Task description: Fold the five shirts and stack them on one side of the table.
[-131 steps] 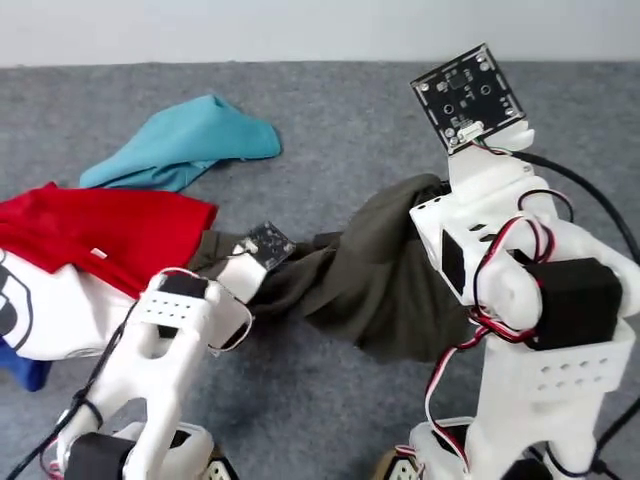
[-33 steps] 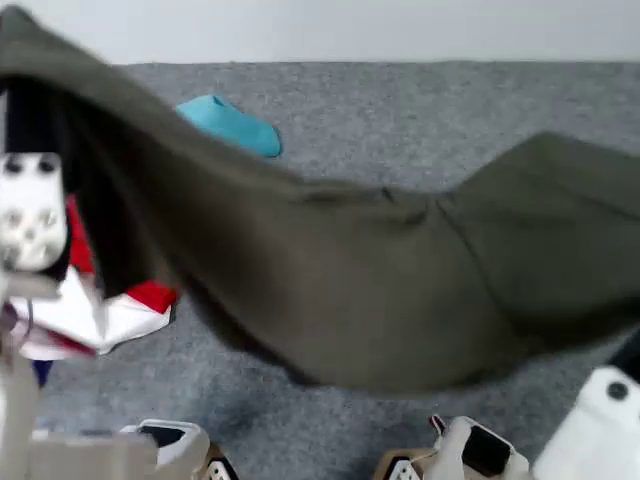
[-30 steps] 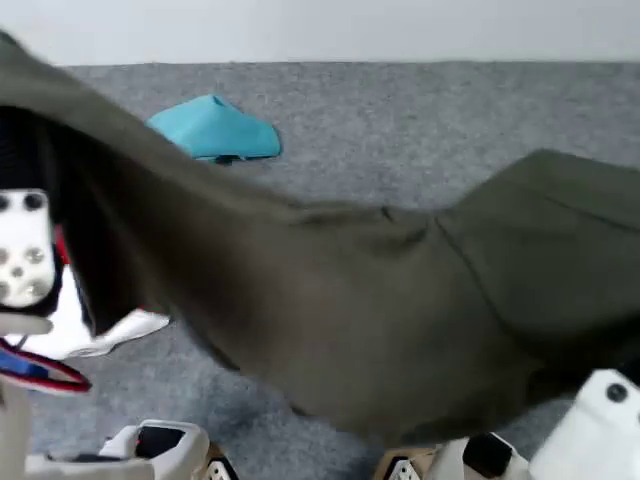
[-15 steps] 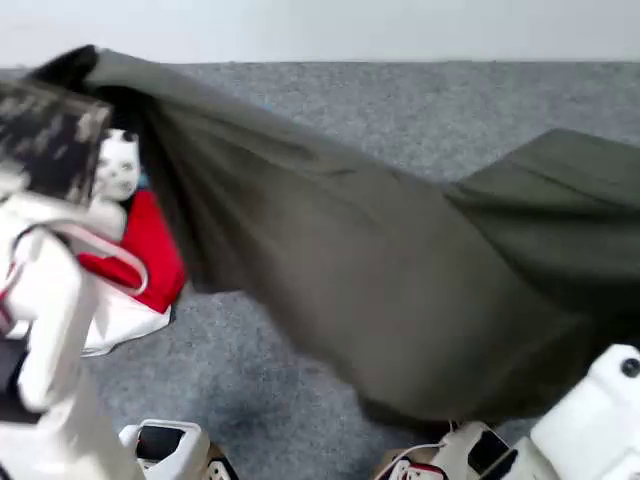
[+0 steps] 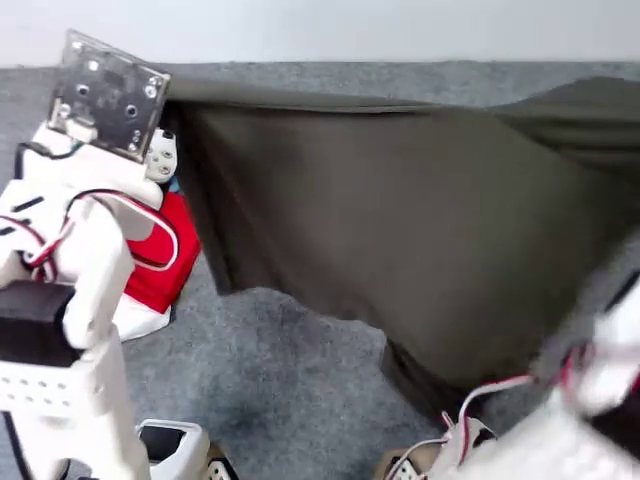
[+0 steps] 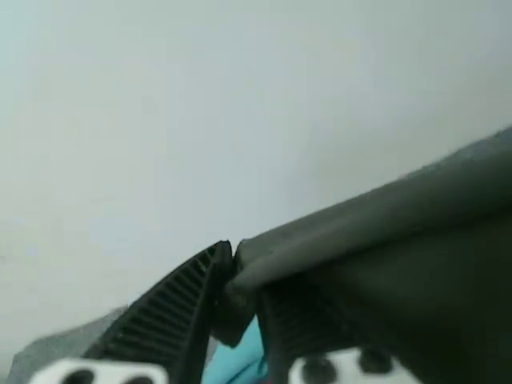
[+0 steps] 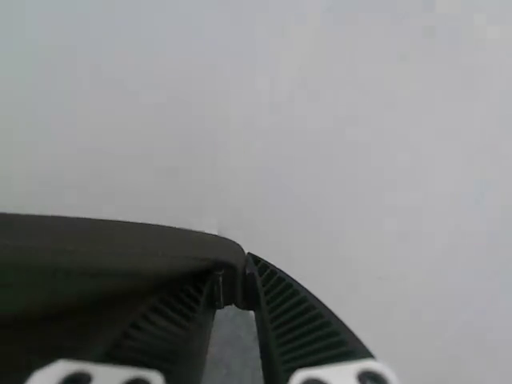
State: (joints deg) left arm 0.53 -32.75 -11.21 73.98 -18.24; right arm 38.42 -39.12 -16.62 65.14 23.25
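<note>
An olive-green shirt (image 5: 400, 230) hangs spread out in the air above the grey table, stretched between both arms. My left gripper (image 6: 236, 276) is shut on one corner of the olive-green shirt (image 6: 384, 240), up at the far left by the left arm (image 5: 70, 240). My right gripper (image 7: 236, 288) is shut on the other corner of the shirt (image 7: 96, 264). The right arm (image 5: 590, 390) blurs at the lower right. A red shirt (image 5: 160, 260) lies on a white shirt (image 5: 135, 318) at the left. A bit of teal shirt (image 6: 240, 364) peeks past the left fingers.
Bare grey table surface (image 5: 270, 380) lies in front of the hanging shirt. A pale wall (image 5: 350, 30) runs along the table's far edge. The arm bases (image 5: 175, 450) stand at the near edge.
Both arms have lifted the olive shirt off the table and swung it up and back, spreading it flat. The left arm rose to the far left. The shirt now hides the teal one.
</note>
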